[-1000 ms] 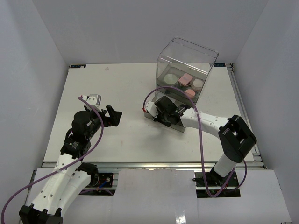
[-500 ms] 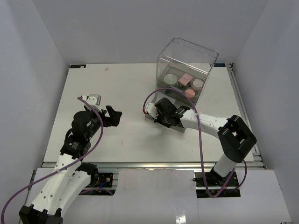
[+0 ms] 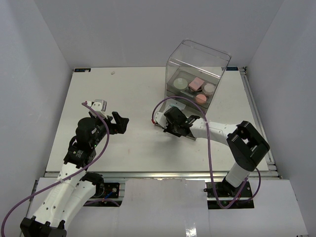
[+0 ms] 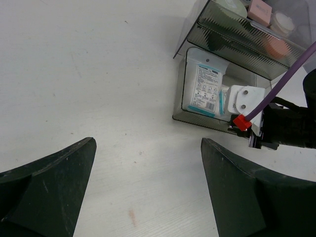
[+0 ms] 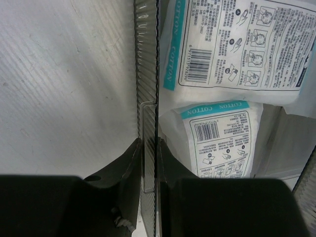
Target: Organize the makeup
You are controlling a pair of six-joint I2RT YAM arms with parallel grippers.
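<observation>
Here, ref. landmark = clear box (image 3: 197, 64), which stood on the tabletop (image 3: 133, 94) at its far right.

Drawer: the lower grey drawer (image 4: 178, 106) was pulled out of the box front, toward the arm bases.

Contents: sachet A (image 4: 205, 86) lay flat in the drawer at its left end, white w/ blue edge and printed side up. Sachet B (image 5: 219, 138) lay to the right of A, touching it. In the left wrist view it was partly hidden by right-wrist hardware.

Right end effector (image 5: 148, 148): positioned at the drawer wall farthest from the box. Its fingers were pressed nearly together, pinching the tab on that wall, w/ one finger inside the drawer and one outside.

Left end effector (image 4: 147, 143): well left of the box, over the tabletop. Its fingers were spread wide and held nothing.

Box interior, upper level, seen through the clear wall: pink square puff (image 3: 196, 81), pink round puff (image 3: 200, 98), white round pad (image 3: 180, 82) and a 2nd pale round item (image 3: 210, 88), grouped close together.
</observation>
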